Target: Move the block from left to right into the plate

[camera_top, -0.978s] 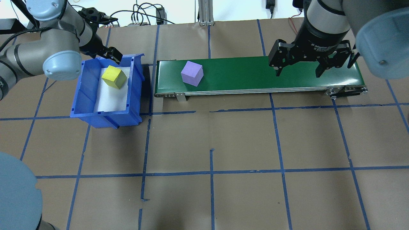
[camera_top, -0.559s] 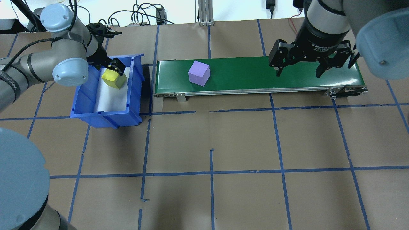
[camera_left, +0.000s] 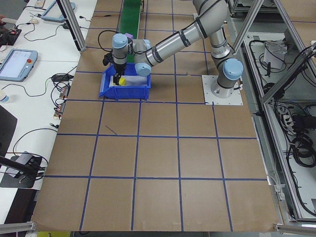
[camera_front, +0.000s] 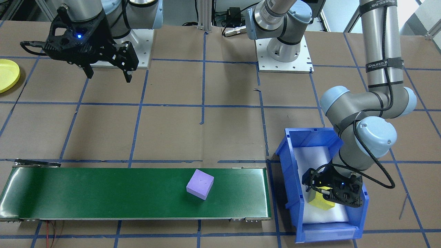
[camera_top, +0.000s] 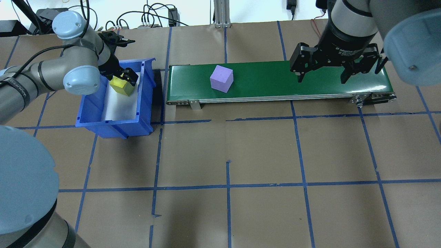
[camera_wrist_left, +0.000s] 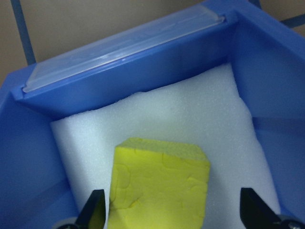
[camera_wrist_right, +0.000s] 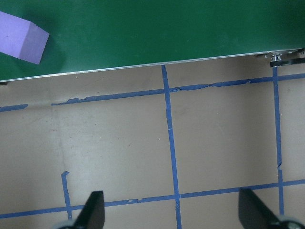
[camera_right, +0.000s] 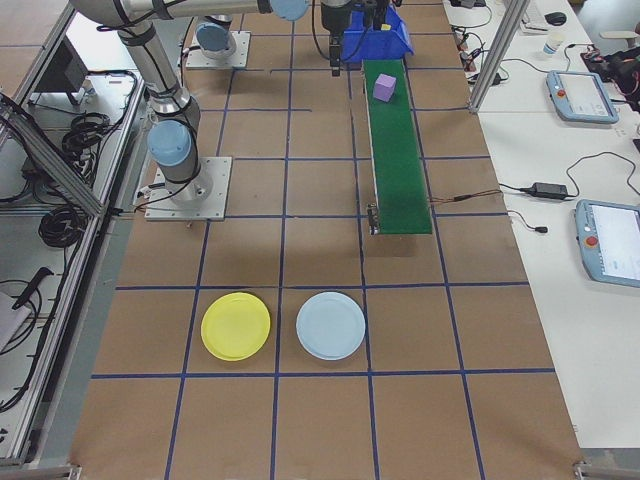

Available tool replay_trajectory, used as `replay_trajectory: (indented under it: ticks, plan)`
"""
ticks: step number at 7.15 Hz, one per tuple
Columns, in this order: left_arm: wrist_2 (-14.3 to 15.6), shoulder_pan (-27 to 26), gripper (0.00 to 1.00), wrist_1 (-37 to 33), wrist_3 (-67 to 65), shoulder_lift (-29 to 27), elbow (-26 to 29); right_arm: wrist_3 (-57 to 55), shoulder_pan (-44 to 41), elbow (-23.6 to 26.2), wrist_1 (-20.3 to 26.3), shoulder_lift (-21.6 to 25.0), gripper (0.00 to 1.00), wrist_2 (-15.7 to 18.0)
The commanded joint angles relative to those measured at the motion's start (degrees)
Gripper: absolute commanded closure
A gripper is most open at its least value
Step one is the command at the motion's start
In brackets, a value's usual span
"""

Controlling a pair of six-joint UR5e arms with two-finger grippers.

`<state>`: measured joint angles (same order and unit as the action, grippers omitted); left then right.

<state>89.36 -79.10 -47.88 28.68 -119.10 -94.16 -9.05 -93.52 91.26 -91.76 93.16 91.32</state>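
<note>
A purple block [camera_top: 221, 78] [camera_front: 200, 184] rides on the green conveyor belt [camera_top: 275, 81], left of its middle in the overhead view. A yellow block [camera_wrist_left: 159, 186] [camera_top: 120, 86] lies on white foam in the blue bin [camera_top: 113, 127]. My left gripper [camera_top: 124, 76] [camera_wrist_left: 174, 214] is down inside the bin, open, with a finger on either side of the yellow block. My right gripper [camera_top: 322, 80] [camera_front: 109, 77] hangs open above the bare table on the near side of the belt, holding nothing. The yellow plate [camera_right: 236, 326] [camera_front: 7, 74] sits on the table far off to my right.
A pale blue plate [camera_right: 331, 325] lies beside the yellow one. The bin stands just past the belt's left end. Blue tape lines grid the brown table. Cables and a metal post run along the far edge.
My left gripper came down into the bin and now straddles the yellow block. The purple block has travelled rightward along the belt. The right arm has stayed put.
</note>
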Motion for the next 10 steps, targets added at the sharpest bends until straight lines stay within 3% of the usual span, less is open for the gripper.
replay_trajectory:
  ticks: [1, 2, 3, 5, 6, 7, 8, 10]
  plan:
    - [0.02, 0.0, 0.44, 2.42, 1.99, -0.43, -0.58, 0.0, 0.0, 0.06, 0.0, 0.0, 0.0, 0.0]
    - [0.02, 0.0, 0.68, 2.53, 3.3, 0.26, 0.02, 0.0, 0.0, 0.06, 0.0, 0.0, 0.0, 0.0]
    - [0.11, 0.0, 0.72, 2.53, 5.06, 1.84, 0.55, -0.09, 0.0, 0.06, 0.0, 0.0, 0.0, -0.09]
    - [-0.85, -0.35, 0.72, 2.62, 4.55, 9.54, 1.34, 0.0, 0.0, 0.15, 0.0, 0.0, 0.0, 0.0]
    - [-3.21, -0.7, 0.72, 1.92, 4.46, 13.15, 2.65, 0.0, 0.0, 0.15, 0.0, 0.0, 0.0, 0.0]
    - [-7.41, -1.66, 0.72, 1.83, 4.2, 14.76, 2.75, 0.0, 0.0, 0.15, 0.0, 0.0, 0.0, 0.0]
    - [-9.19, -4.1, 0.72, 1.91, 2.98, 14.69, 2.75, 0.0, 0.0, 0.15, 0.0, 0.0, 0.0, 0.0]
    - [-9.21, -9.11, 0.72, 1.74, -4.05, 13.64, 1.36, 0.0, 0.0, 0.15, 0.0, 0.0, 0.0, 0.0]
